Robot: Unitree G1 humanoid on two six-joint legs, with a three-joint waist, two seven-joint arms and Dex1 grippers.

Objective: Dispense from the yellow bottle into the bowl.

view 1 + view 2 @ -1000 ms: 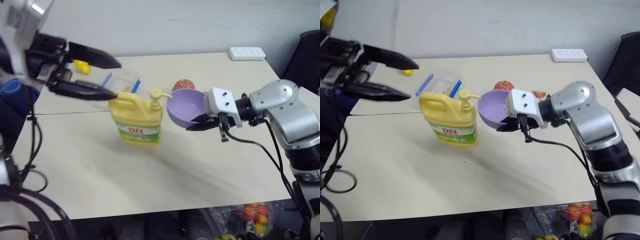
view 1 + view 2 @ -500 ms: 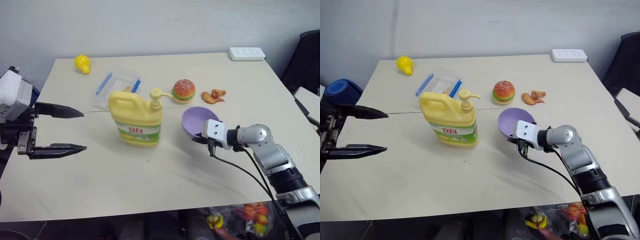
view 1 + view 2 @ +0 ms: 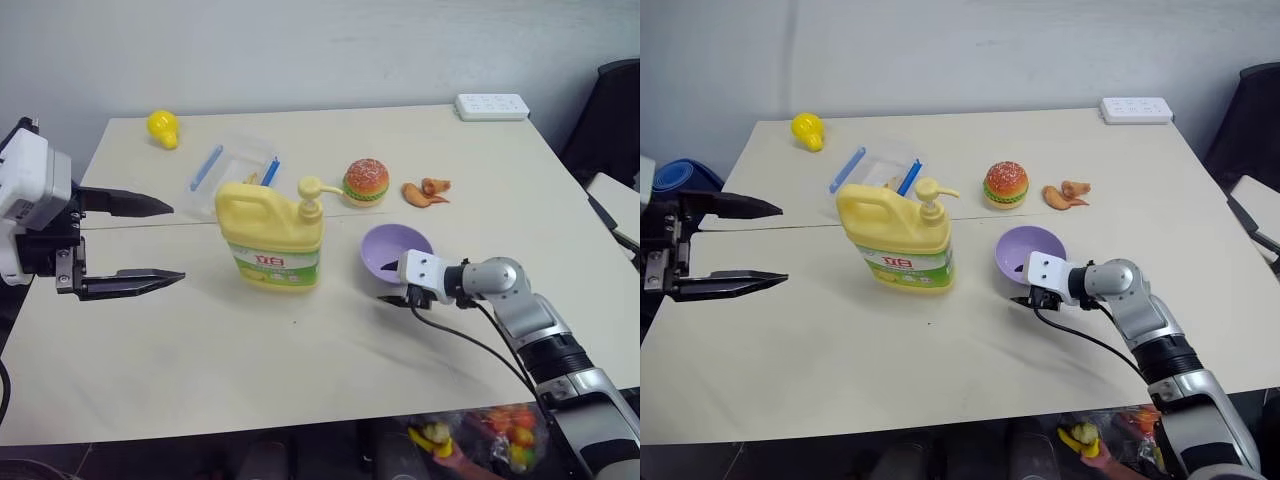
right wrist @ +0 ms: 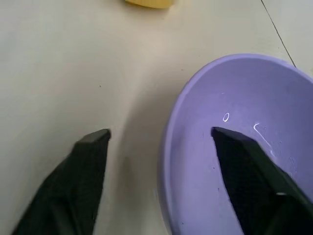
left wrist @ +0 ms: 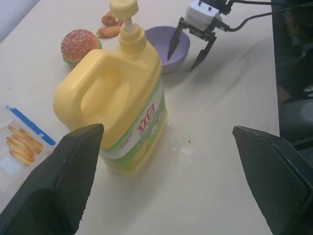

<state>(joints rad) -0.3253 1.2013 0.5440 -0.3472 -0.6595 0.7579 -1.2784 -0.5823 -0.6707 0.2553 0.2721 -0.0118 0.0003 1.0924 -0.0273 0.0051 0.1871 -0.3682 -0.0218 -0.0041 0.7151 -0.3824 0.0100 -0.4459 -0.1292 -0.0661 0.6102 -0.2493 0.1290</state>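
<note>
Yellow bottle [image 3: 272,237] stands upright mid-desk, pump nozzle aimed at the bowl [image 3: 395,259] just to its right. Left gripper [image 3: 150,243] hangs well apart on the handle side, jaws spread wide. Right gripper [image 4: 156,142] jaws spread, straddling the bowl's rim, 1 finger inside. Left arm is the free one for the pump.

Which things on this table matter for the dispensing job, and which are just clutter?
Job: yellow bottle; bowl.

Clutter: toy burger; clear box with blue clips; small yellow toy; orange toy pieces; white power strip.
</note>
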